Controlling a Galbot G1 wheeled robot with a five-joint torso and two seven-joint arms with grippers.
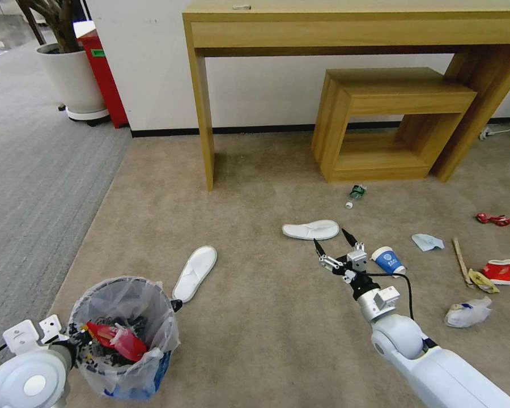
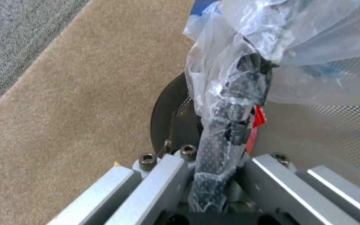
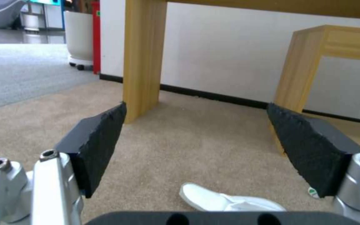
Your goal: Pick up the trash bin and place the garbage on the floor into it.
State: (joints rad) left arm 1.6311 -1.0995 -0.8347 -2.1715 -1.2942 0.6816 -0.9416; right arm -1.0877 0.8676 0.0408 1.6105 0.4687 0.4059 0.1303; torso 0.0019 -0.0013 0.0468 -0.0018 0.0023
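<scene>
- In the head view, the trash bin [image 1: 123,334] is seen near the left edge of the floor [image 1: 255,317], with red litter inside.
- In the left wrist view, the bin's rim and bag are pinched tight by the left gripper [image 2: 217,175].
- The right gripper [image 1: 335,242] is held wide open and empty, above and short of a white slipper [image 3: 230,201].
- A blue-white paper cup [image 1: 387,261] is seen beside it.

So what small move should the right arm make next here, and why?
Probably ease the right gripper forward and down onto the white slipper: its fingers are open, the slipper lies just ahead, and the left gripper holds the trash bin by its rim.
</scene>
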